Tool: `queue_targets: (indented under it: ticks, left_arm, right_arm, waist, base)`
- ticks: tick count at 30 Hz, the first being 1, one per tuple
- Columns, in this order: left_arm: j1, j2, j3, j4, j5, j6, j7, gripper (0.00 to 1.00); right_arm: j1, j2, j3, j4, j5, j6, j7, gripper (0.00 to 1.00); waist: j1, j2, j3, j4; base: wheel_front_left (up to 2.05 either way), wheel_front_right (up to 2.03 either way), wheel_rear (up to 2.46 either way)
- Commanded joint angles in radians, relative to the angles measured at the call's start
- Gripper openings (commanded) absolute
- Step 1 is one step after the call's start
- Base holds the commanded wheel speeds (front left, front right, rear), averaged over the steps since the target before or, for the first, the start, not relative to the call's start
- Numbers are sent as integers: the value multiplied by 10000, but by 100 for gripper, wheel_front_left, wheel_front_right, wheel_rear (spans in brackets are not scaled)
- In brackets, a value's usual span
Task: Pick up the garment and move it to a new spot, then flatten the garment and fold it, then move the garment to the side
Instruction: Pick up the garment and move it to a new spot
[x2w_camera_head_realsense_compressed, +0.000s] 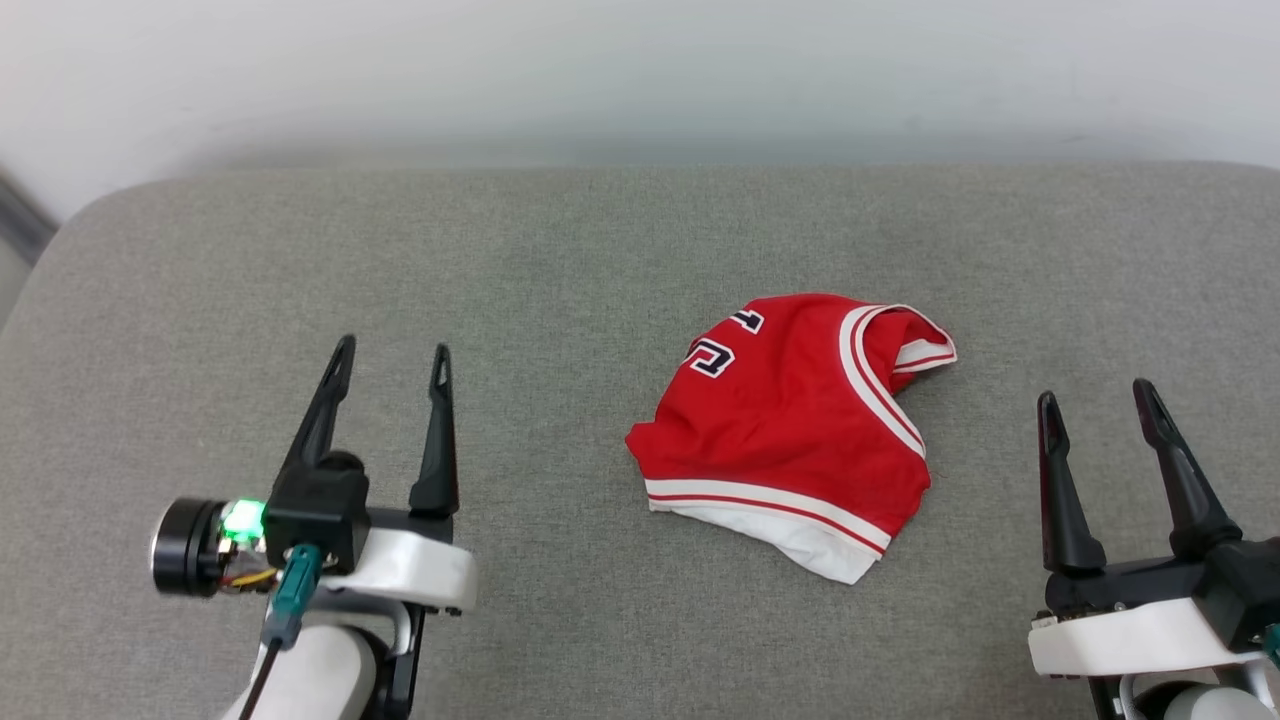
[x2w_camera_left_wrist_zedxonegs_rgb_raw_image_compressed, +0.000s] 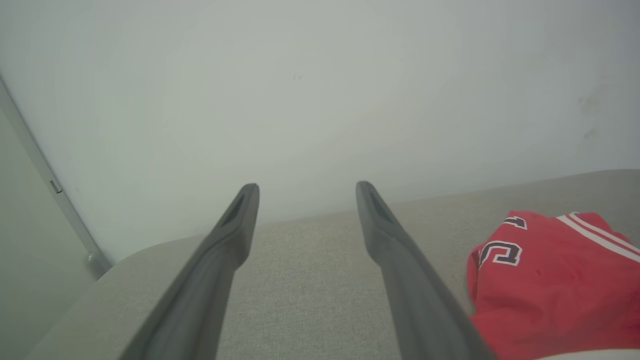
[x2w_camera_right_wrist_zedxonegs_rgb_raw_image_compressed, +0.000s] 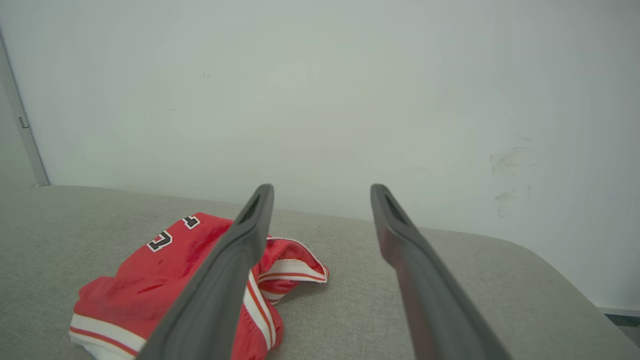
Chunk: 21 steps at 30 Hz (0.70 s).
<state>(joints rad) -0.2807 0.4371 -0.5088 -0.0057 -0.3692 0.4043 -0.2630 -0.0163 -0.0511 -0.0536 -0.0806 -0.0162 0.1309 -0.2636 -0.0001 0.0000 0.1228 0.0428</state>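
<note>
Right of grey pad (x2w_camera_head_realsense_compressed: 600, 250) centre, garment (x2w_camera_head_realsense_compressed: 790, 430) lies bunched; my left gripper (x2w_camera_head_realsense_compressed: 393, 350) and right gripper (x2w_camera_head_realsense_compressed: 1095, 393) flank it, both released and empty, likely staged for pickup.

garment (x2w_camera_head_realsense_compressed: 790, 430) btwn grippers, on table (x2w_camera_head_realsense_compressed: 500, 250)

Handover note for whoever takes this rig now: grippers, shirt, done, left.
Left gripper: jaws open, empty.
Right gripper: jaws open, empty.
Crumpled red basketball shirt with white striped trim lies bunched on the grey fabric surface between them, touched by neither.
Done: nothing flattened or folded yet.
Left: pick up, reposition, flatten, fold, move aside.
</note>
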Motion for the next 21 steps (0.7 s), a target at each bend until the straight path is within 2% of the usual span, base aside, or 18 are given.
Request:
queue_targets:
  ticks: [1,6,7,13,21]
  left_arm:
    - [450,-251,405,-115,283,-100,-24,100]
    - [1455,-892,1304,-9,877,-662,-25,100]
    - [1455,-892,1304,-9,877,-662,-25,100]
    - [2338,-1612,2165,55,1477,-1404,-25,100]
    - [3184,-2325,3114,32,2164,-2150,-26,100]
  right_arm:
    - [150,16,-1,66,89,-3,-17,100]
    - [388,16,17,195,237,-3,-17,100]
    - [388,16,17,195,237,-3,-17,100]
    - [723,16,74,341,656,-3,-17,100]
    - [1159,16,145,472,985,-3,-17,100]
  waist:
    - [1,0,-127,5]
    - [1,0,-434,-19]
    - [1,0,-434,-19]
    - [1,0,-764,-38]
    - [1,0,-1070,-43]
  base:
    - [0,0,0]
    - [0,0,0]
    - [0,0,0]
    - [0,0,0]
    - [0,0,0]
